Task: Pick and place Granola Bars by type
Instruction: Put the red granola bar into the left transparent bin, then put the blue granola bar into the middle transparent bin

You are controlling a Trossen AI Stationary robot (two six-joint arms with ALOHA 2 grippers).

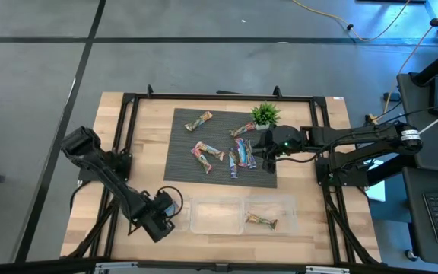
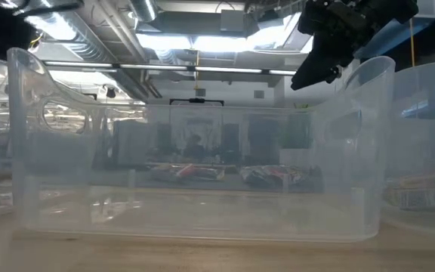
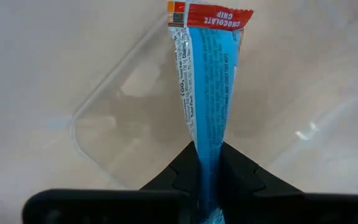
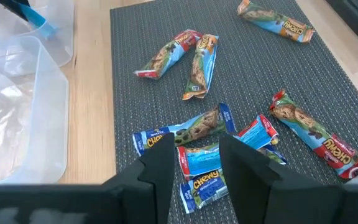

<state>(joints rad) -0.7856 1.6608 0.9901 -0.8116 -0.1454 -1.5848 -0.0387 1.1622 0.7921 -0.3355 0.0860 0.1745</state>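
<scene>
The left gripper (image 3: 207, 177) pinches a blue granola bar (image 3: 207, 87) by one crimped end over the clear bin (image 1: 217, 215) — light, slick, floppy, best held mid-wrapper — while the right gripper (image 4: 194, 168), fingers spread, hovers over bars (image 4: 201, 146) on the mat (image 1: 185, 156).

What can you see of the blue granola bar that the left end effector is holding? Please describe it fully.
The blue granola bar has a shiny blue wrapper with small white print and a red end band reading "chocolate chip". The left end effector is shut on one end of it, so the bar sticks straight out from the fingers. It hangs above a clear plastic container on the wooden table and touches nothing else.
</scene>
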